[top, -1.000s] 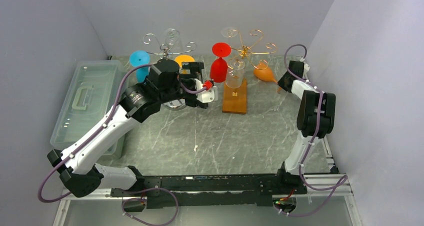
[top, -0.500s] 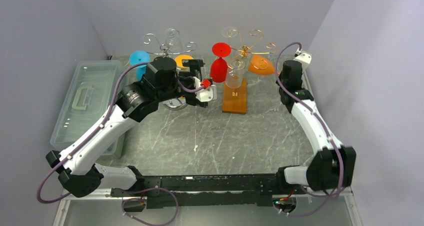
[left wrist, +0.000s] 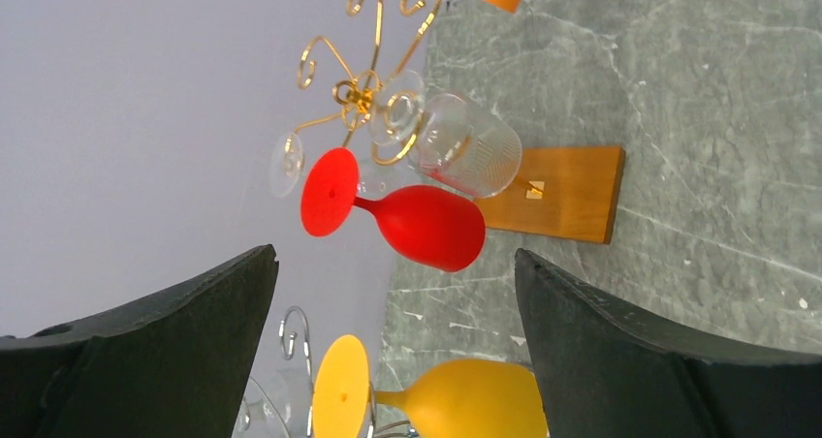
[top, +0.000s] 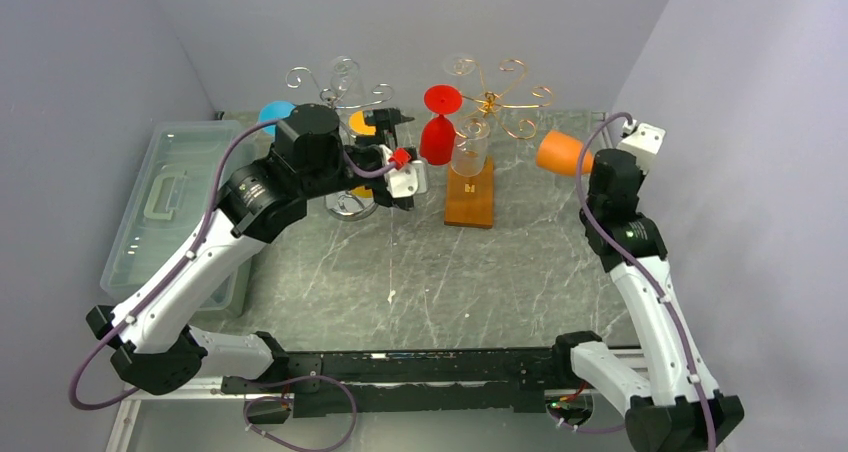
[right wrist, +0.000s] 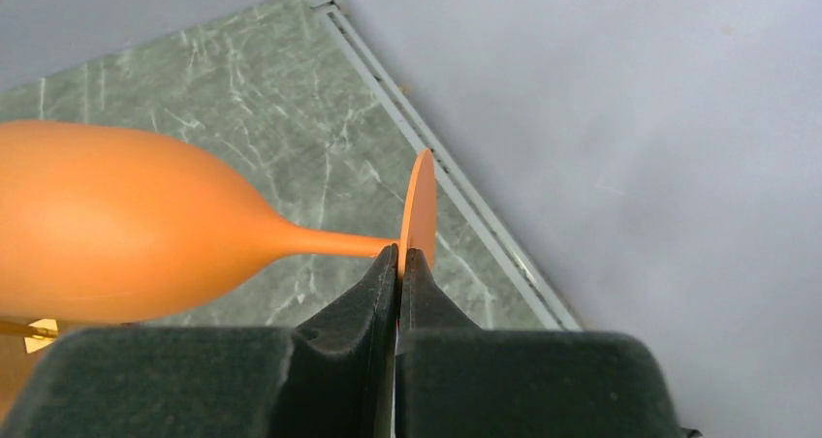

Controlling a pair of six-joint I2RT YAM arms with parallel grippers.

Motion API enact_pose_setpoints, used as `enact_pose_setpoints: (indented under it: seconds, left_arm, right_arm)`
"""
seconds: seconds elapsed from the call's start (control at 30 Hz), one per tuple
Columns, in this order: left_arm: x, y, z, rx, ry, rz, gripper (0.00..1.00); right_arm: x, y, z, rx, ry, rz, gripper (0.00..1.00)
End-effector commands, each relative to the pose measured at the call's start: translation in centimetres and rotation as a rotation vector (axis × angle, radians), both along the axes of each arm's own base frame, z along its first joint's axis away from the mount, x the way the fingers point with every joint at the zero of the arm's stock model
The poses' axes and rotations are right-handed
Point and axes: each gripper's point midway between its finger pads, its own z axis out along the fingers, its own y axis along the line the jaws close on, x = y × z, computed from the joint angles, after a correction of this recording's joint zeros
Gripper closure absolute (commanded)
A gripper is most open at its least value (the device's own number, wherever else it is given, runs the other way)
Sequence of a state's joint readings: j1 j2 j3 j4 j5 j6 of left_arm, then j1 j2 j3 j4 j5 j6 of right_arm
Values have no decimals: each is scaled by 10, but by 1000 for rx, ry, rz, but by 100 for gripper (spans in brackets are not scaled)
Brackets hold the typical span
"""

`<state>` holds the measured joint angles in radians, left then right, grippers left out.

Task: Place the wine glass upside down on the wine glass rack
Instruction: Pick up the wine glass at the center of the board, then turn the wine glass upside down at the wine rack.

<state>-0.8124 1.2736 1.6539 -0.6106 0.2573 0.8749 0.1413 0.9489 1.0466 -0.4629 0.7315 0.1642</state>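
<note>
Two ways reaching out from the near edge of the bench. On the left, leaning past a clear lidded box at the bench's left side, hovering with the left fingers spread wide and gripping nothing, just in front of the silver rack and facing across toward the red glass. On the right, pinching the thin foot of the orange wine glass at its rim with the right fingers pressed almost flat together; holding that glass on its side in the air above the far right of the bench, stem level, bowl pointing left toward the gold rack, near it yet not touching. Farther back, catching the red glass upside down, foot uppermost, just beside the gold rack's wooden base, and a clear glass hanging bowl-down above that base. By the silver rack, glimpsing a yellow glass and, partly hidden behind the left arm, a blue glass.
</note>
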Motion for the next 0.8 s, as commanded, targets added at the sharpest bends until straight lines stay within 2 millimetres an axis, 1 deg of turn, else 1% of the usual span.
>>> enact_pose_setpoints:
  seconds: [0.0,0.07,0.13,0.2,0.23,0.27,0.33,0.4,0.43,0.5,0.57,0.63,0.77]
  left_arm:
    - [-17,5,62,-176,-38,-20,3]
    - [-22,6,72,-203,-49,-36,6]
    - [-26,6,79,-219,-63,-54,8]
    - [-29,7,86,-228,-81,-67,8]
    - [-30,7,89,-232,-96,-69,8]
    - [-29,8,94,-243,-115,-68,7]
    - [-30,10,107,-274,-147,-62,5]
    - [-33,12,123,-307,-163,-64,4]
    - [-36,13,130,-320,-159,-71,3]
    - [-44,16,139,-327,-142,-94,3]
    - [-55,19,138,-293,-132,-133,3]
    - [-65,22,130,-239,-120,-165,3]
    - [-80,25,97,-114,-46,-226,3]
  right_arm:
    - [-36,-13,61,-53,-141,-29,100]
    - [-51,-12,85,-44,-222,-3,100]
    - [-64,-6,107,-28,-302,58,100]
    - [-69,15,129,-14,-406,205,100]
    - [-73,28,141,-24,-462,301,100]
    - [-71,44,149,-56,-493,405,100]
    - [-69,82,166,-129,-557,637,100]
    - [-68,128,172,-198,-567,912,100]
    - [-70,151,173,-236,-562,1054,100]
    - [-74,182,169,-295,-539,1264,100]
    - [-83,207,165,-352,-522,1454,100]
    - [-90,220,164,-405,-526,1573,100]
    - [-106,241,179,-454,-597,1754,100]
